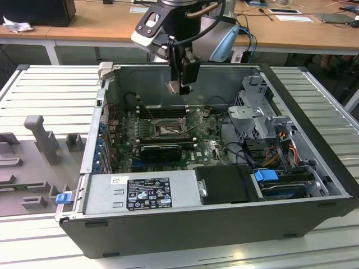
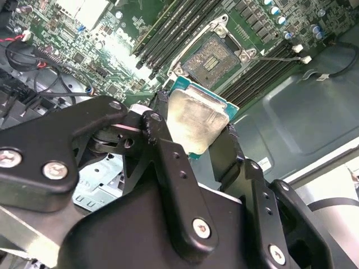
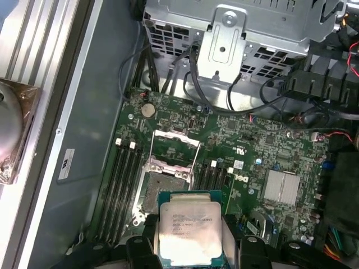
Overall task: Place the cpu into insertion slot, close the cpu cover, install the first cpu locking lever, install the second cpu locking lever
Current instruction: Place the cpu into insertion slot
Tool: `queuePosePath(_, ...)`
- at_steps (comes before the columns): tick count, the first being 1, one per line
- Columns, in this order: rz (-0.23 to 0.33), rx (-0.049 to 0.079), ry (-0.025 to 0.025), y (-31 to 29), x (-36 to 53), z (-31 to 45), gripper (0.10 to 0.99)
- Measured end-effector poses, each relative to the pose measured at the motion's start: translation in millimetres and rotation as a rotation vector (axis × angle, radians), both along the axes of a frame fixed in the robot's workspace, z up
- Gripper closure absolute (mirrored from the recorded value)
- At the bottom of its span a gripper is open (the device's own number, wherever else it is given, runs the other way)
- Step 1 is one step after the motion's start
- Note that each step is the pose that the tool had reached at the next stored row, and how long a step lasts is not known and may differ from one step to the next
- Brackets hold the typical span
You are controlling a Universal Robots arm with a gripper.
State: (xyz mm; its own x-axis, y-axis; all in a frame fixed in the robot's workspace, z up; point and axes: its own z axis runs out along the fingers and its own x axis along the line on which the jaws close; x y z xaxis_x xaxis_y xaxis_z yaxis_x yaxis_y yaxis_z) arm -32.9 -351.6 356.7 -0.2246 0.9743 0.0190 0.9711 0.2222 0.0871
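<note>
**Cpu held above the open slot**

The gripper [image 1: 180, 85] hangs over the open computer case [image 1: 185, 238], up near the rim of its far wall. Its two black fingers [image 2: 168, 151] are closed in on the cpu [image 2: 196, 120] and pinch it by two opposite edges, so the jaws stand only as far apart as the chip is wide. The chip's pale silver face shows between them in both wrist views, with its green edge visible around it.

The cpu is in the air, well apart from the green board [image 1: 210, 147] below it. In the exterior view it shows as a small pale plate [image 1: 173, 87] at the fingertips.

The slot [image 3: 162, 188] lies on the board under the gripper. Its dark centre is bare. In the first wrist view the cpu [image 3: 189, 232] hides the slot's nearer edge. The cover [image 3: 177, 134] is swung open on the slot's far side, its silver frame raised off the socket.

Long black memory slots [image 3: 124, 190] run along both sides of the slot. In the exterior view one bank of them [image 1: 160, 151] sits just nearer than the slot [image 1: 167, 130]. A grey power supply [image 1: 140, 193] fills the near side of the case. A metal drive cage [image 1: 258, 112] stands at the exterior view's right.
</note>
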Motion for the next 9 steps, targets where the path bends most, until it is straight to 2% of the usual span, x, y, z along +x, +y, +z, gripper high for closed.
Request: queuePosePath(9,-0.057,0.0,0.0,0.0,0.1,0.0,0.553)
